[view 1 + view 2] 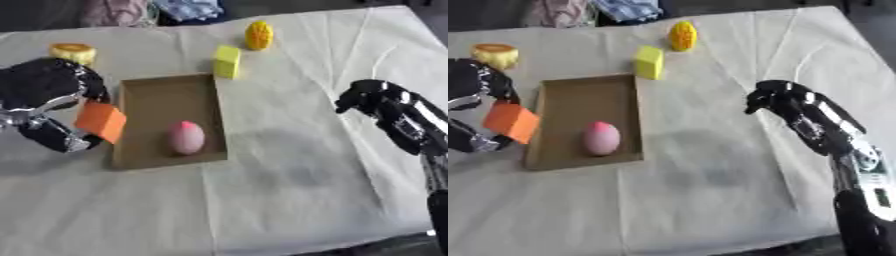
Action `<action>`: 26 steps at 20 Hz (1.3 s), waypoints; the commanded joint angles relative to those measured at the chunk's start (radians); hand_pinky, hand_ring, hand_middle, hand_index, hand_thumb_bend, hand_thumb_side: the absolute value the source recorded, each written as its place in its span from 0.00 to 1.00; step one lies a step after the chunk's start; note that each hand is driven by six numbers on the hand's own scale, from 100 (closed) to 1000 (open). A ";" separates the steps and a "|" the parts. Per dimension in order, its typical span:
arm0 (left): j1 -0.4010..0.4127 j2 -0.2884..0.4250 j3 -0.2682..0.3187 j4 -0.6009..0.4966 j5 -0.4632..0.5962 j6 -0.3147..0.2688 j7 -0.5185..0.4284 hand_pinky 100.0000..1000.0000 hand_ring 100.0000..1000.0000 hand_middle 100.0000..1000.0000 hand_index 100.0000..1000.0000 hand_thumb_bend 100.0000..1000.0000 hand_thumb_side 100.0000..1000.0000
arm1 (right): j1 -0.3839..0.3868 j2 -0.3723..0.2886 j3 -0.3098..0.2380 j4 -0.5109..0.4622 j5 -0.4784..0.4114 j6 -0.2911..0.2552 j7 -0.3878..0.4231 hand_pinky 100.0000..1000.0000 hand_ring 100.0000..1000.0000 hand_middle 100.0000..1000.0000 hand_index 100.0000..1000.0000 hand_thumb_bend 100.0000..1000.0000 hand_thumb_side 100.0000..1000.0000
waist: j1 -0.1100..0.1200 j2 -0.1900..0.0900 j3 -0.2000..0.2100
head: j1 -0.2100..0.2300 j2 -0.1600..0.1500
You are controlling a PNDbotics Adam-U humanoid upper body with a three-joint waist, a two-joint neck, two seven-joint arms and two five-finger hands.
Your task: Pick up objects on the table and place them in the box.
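Near the table's (pixel 289 200) left edge, the left hand (pixel 48 107) is hanging above the white cloth with its fingers and thumb curled round an orange block (pixel 101 121), which is held tilted just beside the left wall of the box (pixel 166 95). Behind that hand, close to the far left corner, a yellow-and-orange round piece (pixel 73 52) is resting on the cloth. The shallow cardboard box is lying left of the table's middle, and a pink egg-shaped object (pixel 185 137) is lying inside it toward its near wall. A yellow block (pixel 227 61) is standing just beyond the box's far right corner, and a yellow corn-like piece (pixel 258 35) is sitting further back near the far edge. Toward the right edge, the right hand (pixel 776 102) is hovering over the cloth with its fingers curled and holding nothing, well apart from the box.
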 commanded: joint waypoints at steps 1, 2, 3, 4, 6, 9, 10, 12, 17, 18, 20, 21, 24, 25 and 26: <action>-0.033 -0.015 -0.019 0.030 -0.010 -0.011 -0.005 0.68 0.51 0.45 0.62 0.08 0.12 | -0.013 -0.006 0.004 -0.009 -0.006 -0.005 0.012 0.87 0.68 0.71 0.85 0.00 0.55 | 0.002 -0.018 -0.003 | 0.006 0.004; -0.039 -0.024 -0.027 0.040 -0.013 -0.015 -0.006 0.68 0.51 0.45 0.62 0.08 0.12 | -0.013 -0.005 0.005 -0.009 -0.007 -0.005 0.014 0.87 0.68 0.71 0.85 0.00 0.55 | 0.002 -0.018 -0.004 | 0.007 0.004; -0.044 -0.032 -0.035 0.046 -0.016 -0.020 -0.007 0.68 0.51 0.45 0.62 0.08 0.13 | -0.013 -0.004 0.006 -0.010 -0.007 -0.005 0.015 0.87 0.68 0.71 0.85 0.00 0.55 | 0.002 -0.019 -0.006 | 0.008 0.004; -0.047 -0.038 -0.043 0.051 -0.018 -0.025 -0.009 0.69 0.52 0.46 0.63 0.07 0.13 | -0.013 -0.004 0.006 -0.010 -0.007 -0.004 0.016 0.87 0.68 0.71 0.85 0.00 0.55 | 0.002 -0.019 -0.008 | 0.009 0.004; -0.048 -0.044 -0.055 0.055 -0.022 -0.033 -0.018 0.69 0.53 0.47 0.64 0.09 0.14 | -0.013 -0.005 0.005 -0.009 -0.007 -0.004 0.016 0.87 0.68 0.71 0.85 0.00 0.55 | 0.003 -0.019 -0.010 | 0.010 0.004; -0.038 -0.041 -0.070 0.051 -0.035 -0.043 -0.062 0.72 0.58 0.53 0.72 0.16 0.16 | -0.013 -0.005 0.005 -0.009 -0.007 -0.004 0.017 0.87 0.68 0.71 0.85 0.00 0.55 | 0.004 -0.019 -0.011 | 0.009 0.004; -0.034 -0.038 -0.073 0.048 -0.042 -0.046 -0.087 0.73 0.59 0.55 0.75 0.18 0.17 | -0.013 -0.005 0.004 -0.009 -0.007 -0.004 0.017 0.87 0.68 0.71 0.85 0.00 0.55 | 0.005 -0.019 -0.011 | 0.008 0.004; -0.025 -0.030 -0.075 0.035 -0.057 -0.052 -0.139 0.74 0.64 0.61 0.79 0.23 0.18 | -0.012 -0.005 0.003 -0.009 -0.006 -0.004 0.016 0.87 0.68 0.71 0.85 0.00 0.55 | 0.006 -0.020 -0.009 | 0.008 0.004; -0.004 0.007 -0.053 -0.034 -0.065 -0.055 -0.219 0.77 0.73 0.74 0.86 0.30 0.45 | -0.011 -0.005 0.002 -0.010 -0.005 -0.003 0.016 0.87 0.68 0.71 0.85 0.00 0.55 | 0.006 -0.022 -0.003 | 0.004 0.004; 0.002 0.019 -0.043 -0.056 -0.061 -0.052 -0.226 0.78 0.74 0.75 0.86 0.30 0.47 | -0.011 -0.006 0.001 -0.010 -0.004 -0.003 0.016 0.87 0.68 0.71 0.85 0.00 0.55 | 0.006 -0.023 -0.001 | 0.003 0.004; 0.016 0.046 -0.017 -0.104 -0.048 -0.040 -0.237 0.79 0.76 0.78 0.88 0.31 0.49 | -0.011 -0.007 0.000 -0.009 -0.004 -0.004 0.016 0.87 0.68 0.71 0.85 0.00 0.55 | 0.006 -0.023 0.001 | 0.002 0.004; 0.023 0.059 -0.002 -0.129 -0.038 -0.032 -0.238 0.79 0.76 0.78 0.88 0.30 0.49 | -0.011 -0.008 0.000 -0.008 -0.003 -0.004 0.016 0.87 0.68 0.71 0.85 0.00 0.55 | 0.006 -0.023 0.002 | 0.001 0.004; 0.046 0.102 0.056 -0.198 0.003 0.009 -0.225 0.78 0.75 0.77 0.87 0.30 0.40 | -0.011 -0.010 -0.001 -0.007 -0.002 -0.005 0.015 0.87 0.68 0.71 0.85 0.00 0.55 | 0.007 -0.023 0.006 | -0.003 0.004; 0.052 0.115 0.077 -0.211 0.015 0.028 -0.214 0.78 0.74 0.76 0.86 0.30 0.34 | -0.011 -0.010 -0.002 -0.006 -0.002 -0.006 0.014 0.87 0.68 0.71 0.85 0.00 0.55 | 0.007 -0.023 0.007 | -0.004 0.004; 0.059 0.127 0.098 -0.215 0.023 0.050 -0.198 0.77 0.74 0.76 0.86 0.30 0.31 | -0.011 -0.010 -0.002 -0.006 -0.002 -0.006 0.014 0.87 0.68 0.71 0.85 0.00 0.55 | 0.007 -0.023 0.008 | -0.005 0.004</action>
